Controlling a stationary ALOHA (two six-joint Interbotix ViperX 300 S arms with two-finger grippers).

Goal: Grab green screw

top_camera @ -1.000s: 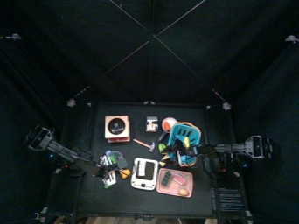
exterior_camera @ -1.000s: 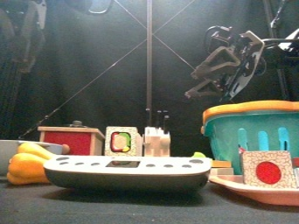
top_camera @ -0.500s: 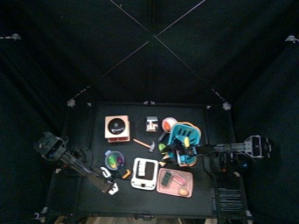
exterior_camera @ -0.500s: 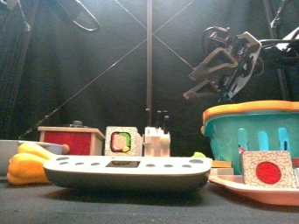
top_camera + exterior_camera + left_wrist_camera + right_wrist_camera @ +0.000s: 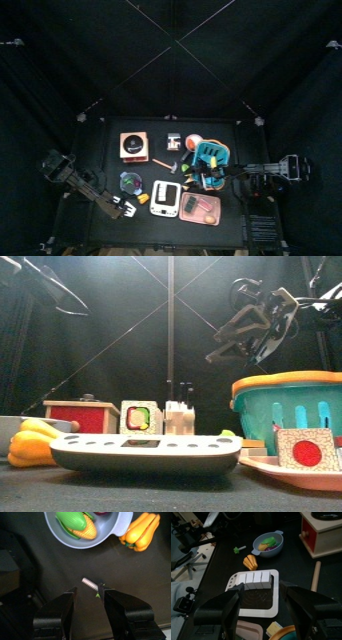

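Note:
The green screw [image 5: 94,587] lies on the black table, a pale threaded shaft with a tiny green end. In the left wrist view it sits just at the tips of my left gripper [image 5: 91,593], whose jaws are open on either side of it. It also shows in the right wrist view [image 5: 238,549], beside the bowl. In the top view my left gripper [image 5: 119,198] is at the table's front left. My right gripper [image 5: 251,332] hangs open and empty high above the basket [image 5: 289,404].
A grey bowl [image 5: 85,536] with corn and a yellow pepper [image 5: 139,532] lie just beyond the screw. The white device [image 5: 166,197], a pink tray [image 5: 201,208], a brown box [image 5: 134,143] and a hammer fill the table's middle.
My left arm has swung toward the table's front left, bringing its gripper down in front of the bowl. The right arm has hardly moved.

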